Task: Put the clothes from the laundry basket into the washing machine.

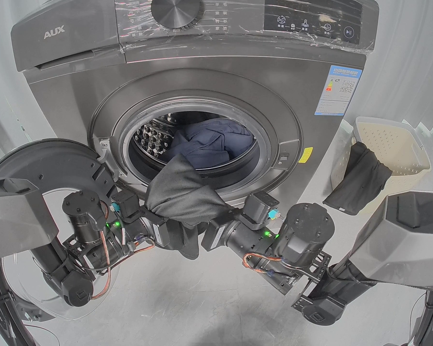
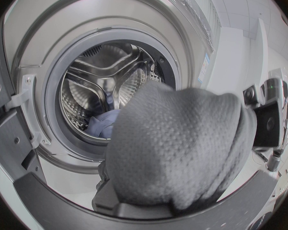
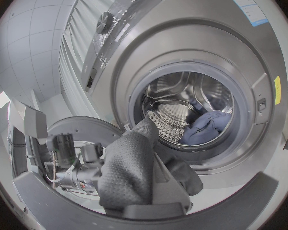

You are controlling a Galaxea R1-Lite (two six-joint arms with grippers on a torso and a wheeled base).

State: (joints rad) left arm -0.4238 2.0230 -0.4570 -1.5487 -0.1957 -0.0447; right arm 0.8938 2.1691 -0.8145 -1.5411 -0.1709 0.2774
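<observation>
Head above; wrists near, all facing drum [image 1: 151, 138].

You are looking at a smooth, pale grey floor [image 1: 187, 294] that carries soft, even light. Pale pleated curtains [image 1: 411, 49] hang along the back of the room, on both sides of the head view. In the right wrist view, the ceiling [image 3: 28, 39] is made of white square tiles with one bright lit panel [image 3: 1, 99]. A plain white wall [image 2: 230, 58] stands just beside the curtains.

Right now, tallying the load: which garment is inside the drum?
The blue garment, lying in the drum; the grey one is outside it, the black one hangs on the basket.
</observation>
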